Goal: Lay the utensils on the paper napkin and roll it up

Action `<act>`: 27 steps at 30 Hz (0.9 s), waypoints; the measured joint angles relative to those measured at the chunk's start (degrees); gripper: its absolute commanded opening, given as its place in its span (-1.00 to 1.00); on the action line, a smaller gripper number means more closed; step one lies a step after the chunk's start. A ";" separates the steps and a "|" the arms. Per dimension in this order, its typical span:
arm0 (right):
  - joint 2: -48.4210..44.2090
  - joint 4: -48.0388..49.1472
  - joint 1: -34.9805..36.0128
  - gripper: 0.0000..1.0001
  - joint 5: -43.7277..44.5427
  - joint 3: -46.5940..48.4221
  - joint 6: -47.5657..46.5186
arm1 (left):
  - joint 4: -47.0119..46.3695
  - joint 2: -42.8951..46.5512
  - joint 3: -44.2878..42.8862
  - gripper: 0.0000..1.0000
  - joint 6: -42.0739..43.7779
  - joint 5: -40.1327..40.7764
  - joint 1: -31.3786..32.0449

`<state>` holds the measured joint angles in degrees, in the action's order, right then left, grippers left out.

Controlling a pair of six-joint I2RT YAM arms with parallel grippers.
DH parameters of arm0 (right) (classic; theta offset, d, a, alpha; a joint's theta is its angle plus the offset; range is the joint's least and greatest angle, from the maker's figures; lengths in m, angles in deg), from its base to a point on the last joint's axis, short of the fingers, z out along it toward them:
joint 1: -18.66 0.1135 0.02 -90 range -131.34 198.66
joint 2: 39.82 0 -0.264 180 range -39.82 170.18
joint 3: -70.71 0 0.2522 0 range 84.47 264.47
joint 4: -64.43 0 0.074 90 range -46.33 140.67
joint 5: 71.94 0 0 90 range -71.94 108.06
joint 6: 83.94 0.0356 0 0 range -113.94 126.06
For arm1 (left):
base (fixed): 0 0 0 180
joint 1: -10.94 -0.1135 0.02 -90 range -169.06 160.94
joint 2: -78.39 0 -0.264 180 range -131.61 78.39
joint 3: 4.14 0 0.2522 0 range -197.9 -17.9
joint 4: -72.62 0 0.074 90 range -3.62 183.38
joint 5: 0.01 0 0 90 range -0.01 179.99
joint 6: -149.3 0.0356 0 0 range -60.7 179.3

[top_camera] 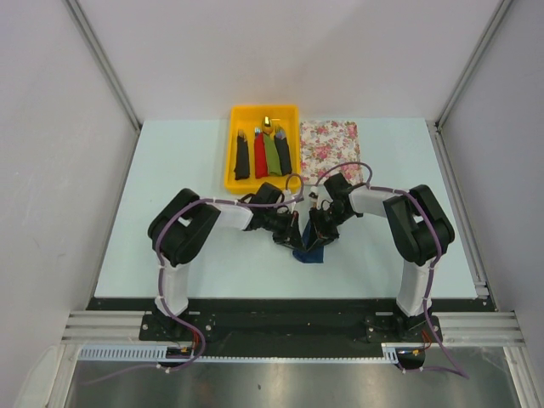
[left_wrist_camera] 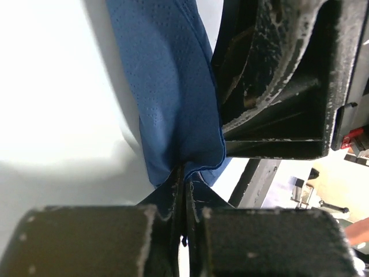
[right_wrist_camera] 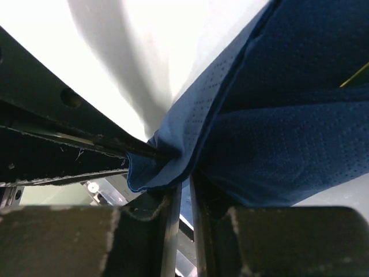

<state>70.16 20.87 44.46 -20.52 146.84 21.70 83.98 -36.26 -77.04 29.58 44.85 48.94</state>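
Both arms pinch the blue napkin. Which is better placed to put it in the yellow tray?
Probably left. The left fingers grip the napkin with the tray just behind them; the right fingers, also gripping, sit before the floral mat.

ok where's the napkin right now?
In the top view the paper napkin is bunched near table centre, on the near side of the yellow tray. It is pinched by both the left claw and the right claw.
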 measured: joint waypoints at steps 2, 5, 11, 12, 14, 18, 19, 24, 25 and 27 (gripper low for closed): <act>-0.07 0.09 -0.15 -0.46 -0.42 0.00 0.31 | 1.14 0.00 -0.46 -1.00 0.42 0.09 0.00; -0.37 0.20 -0.92 -0.39 -1.18 0.00 1.09 | 2.36 0.00 -0.74 -1.00 0.81 0.09 -0.17; -3.96 5.09 -4.87 -0.41 -3.98 0.00 3.28 | 3.41 -0.24 -1.66 -1.00 0.81 0.87 0.02; -4.90 5.77 -5.57 -0.42 -4.48 -0.02 3.43 | 3.56 -0.24 -1.75 -1.00 0.81 0.92 0.02; -6.25 6.91 -6.62 -0.47 -5.18 -0.17 3.45 | 3.76 -0.33 -1.88 -1.00 0.81 0.94 0.07; -6.71 8.83 -7.74 -0.50 -5.88 -1.66 3.43 | 4.09 -0.44 -2.16 -1.00 0.81 0.96 0.09; -6.62 9.09 -7.76 -0.52 -5.90 -2.40 3.41 | 4.11 -0.44 -2.19 -1.00 0.81 0.98 0.09; -4.85 9.88 -7.74 -0.56 -5.86 -4.90 3.19 | 4.20 -0.46 -2.23 -1.00 0.79 0.98 0.09; -4.46 10.27 -7.74 -0.56 -5.84 -5.27 3.17 | 4.17 -0.46 -2.23 -1.00 0.79 0.98 0.09; -3.93 10.91 -7.72 -0.57 -5.75 -6.01 3.13 | 4.20 -0.46 -2.23 -1.00 0.79 0.98 0.09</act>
<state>66.22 31.78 36.75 -26.27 140.82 24.82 88.18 -36.72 -79.27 30.37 45.83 49.03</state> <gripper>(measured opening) 0.224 0.009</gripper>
